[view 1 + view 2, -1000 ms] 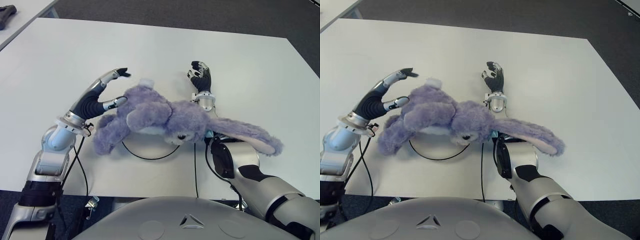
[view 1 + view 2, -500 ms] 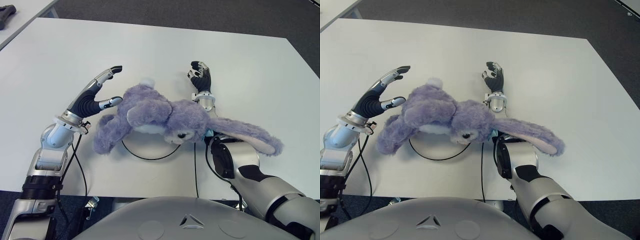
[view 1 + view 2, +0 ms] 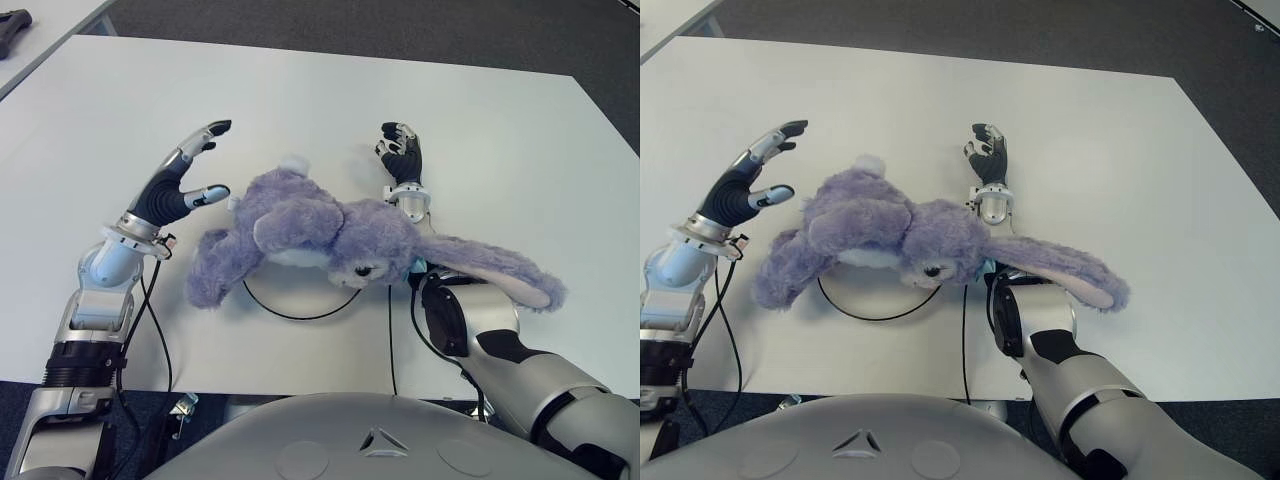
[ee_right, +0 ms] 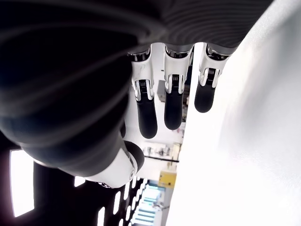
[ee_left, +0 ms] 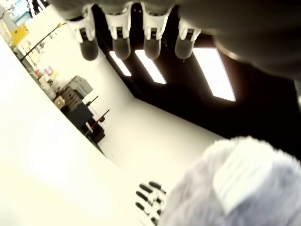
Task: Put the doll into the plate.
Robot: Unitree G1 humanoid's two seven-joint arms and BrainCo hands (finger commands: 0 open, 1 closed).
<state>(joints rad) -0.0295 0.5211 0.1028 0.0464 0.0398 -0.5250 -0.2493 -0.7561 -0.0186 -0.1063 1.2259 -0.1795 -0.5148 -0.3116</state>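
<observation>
White table (image 3: 500,130), left robot hand (image 3: 185,180) fingers spread beside doll (image 3: 330,235)

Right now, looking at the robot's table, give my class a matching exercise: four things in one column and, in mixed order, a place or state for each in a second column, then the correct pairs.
Column one:
1. doll
2. plate
3. left hand
4. right hand

Column two:
A. open, apart from the doll, on its left side
B. purple, lying across the plate
C. mostly hidden, only a dark-edged arc of rim showing
D. open, beyond the doll's head

Pairs: 1-B, 2-C, 3-A, 4-D
</observation>
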